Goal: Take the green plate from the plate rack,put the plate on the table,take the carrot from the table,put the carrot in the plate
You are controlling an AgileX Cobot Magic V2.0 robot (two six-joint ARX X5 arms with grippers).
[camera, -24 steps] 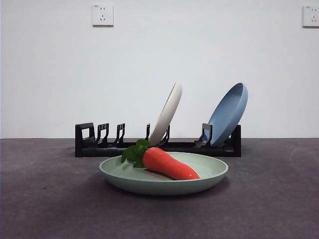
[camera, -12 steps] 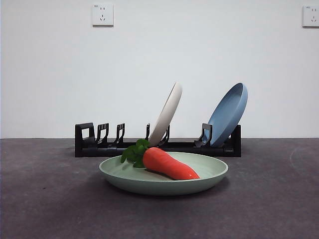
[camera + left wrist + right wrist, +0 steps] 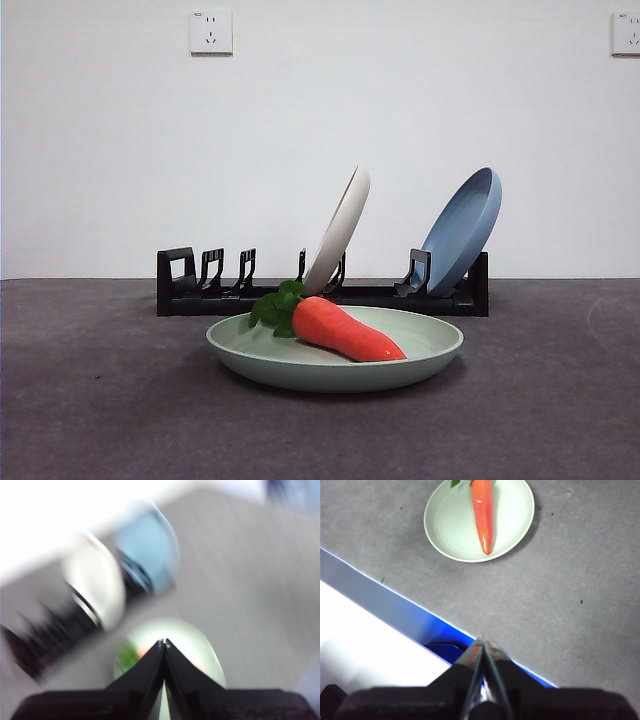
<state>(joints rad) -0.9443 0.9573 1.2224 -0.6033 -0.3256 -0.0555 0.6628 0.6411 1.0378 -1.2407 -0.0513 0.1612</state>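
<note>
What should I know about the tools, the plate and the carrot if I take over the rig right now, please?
Left tool: shut, empty, above the green plate; its view is blurred.
Right tool: shut, empty, away from the plate, over the table edge.
The green plate lies flat on the table in front of the plate rack. The carrot lies in it.
The cream plate and blue plate lean in the rack.
Done: every step, as things lie. Left: nothing visible.
</note>
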